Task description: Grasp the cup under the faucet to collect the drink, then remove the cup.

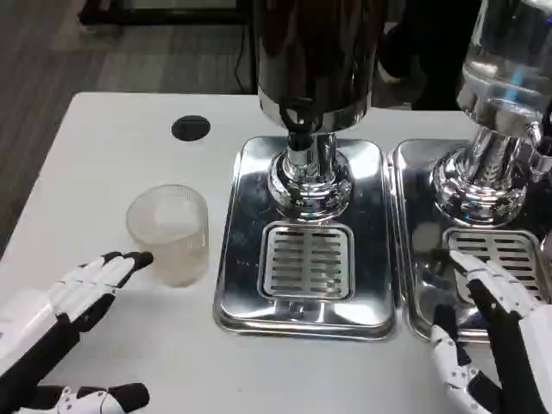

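Note:
A clear plastic cup (170, 233) stands upright on the white table, left of the steel drip tray (304, 310) of the dark drink dispenser (312, 52). The dispenser's faucet (299, 129) hangs above the tray's slotted grate (306, 260), which is bare. My left hand (82, 297) hovers at the left with fingers apart, its black fingertips (138, 260) just short of the cup's near-left side; touching or not is unclear. My right hand (496, 332) hovers open at the lower right over the second tray.
A second dispenser (504, 60) with a clear tank stands at the right on its own steel tray (405, 216), close beside the first. A black round hole (191, 128) sits in the table behind the cup. The table's left edge runs diagonally at the far left.

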Motion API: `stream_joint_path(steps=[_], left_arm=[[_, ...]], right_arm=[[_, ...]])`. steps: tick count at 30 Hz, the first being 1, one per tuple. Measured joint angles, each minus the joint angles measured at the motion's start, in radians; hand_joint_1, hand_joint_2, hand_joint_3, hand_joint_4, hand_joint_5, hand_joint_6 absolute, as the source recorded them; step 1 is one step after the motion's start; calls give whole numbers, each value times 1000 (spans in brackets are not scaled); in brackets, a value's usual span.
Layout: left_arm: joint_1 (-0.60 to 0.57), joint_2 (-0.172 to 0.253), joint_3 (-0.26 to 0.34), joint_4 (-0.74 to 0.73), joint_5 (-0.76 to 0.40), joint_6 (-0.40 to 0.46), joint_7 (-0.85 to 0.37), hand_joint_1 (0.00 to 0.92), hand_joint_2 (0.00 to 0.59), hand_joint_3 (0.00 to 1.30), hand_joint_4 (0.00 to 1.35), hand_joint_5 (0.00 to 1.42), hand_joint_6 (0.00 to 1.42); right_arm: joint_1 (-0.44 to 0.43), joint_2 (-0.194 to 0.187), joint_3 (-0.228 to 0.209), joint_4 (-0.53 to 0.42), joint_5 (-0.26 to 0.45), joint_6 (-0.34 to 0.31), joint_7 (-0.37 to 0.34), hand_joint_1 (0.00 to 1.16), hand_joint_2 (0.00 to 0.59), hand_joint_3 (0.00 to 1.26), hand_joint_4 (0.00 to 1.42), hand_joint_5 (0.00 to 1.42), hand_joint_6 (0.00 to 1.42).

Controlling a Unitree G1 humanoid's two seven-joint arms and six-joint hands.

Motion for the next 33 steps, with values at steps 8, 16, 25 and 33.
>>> stream_joint_path(steps=[8, 16, 25, 33], left_arm=[[-1, -3, 0, 0, 0, 0, 0, 0, 104, 0, 0, 0, 85], [3, -16, 0, -24, -1, 7, 0, 0, 104, 0, 0, 0, 92], [20, -40, 4, -62, -1, 22, 0, 0, 104, 0, 0, 0, 95], [20, -41, 20, -53, -62, 22, -1, 0, 107, 0, 0, 0, 97]], right_arm=[[11, 1, -2, 0, -1, -1, 0, 341, 526, 259, 211, 171, 287], [16, -8, -19, 4, 17, -31, 0, 342, 526, 263, 211, 170, 287], [16, -15, -43, 22, 28, -56, -1, 343, 526, 271, 211, 170, 288], [13, -5, -43, 20, 26, -56, 6, 344, 526, 272, 211, 170, 284]])
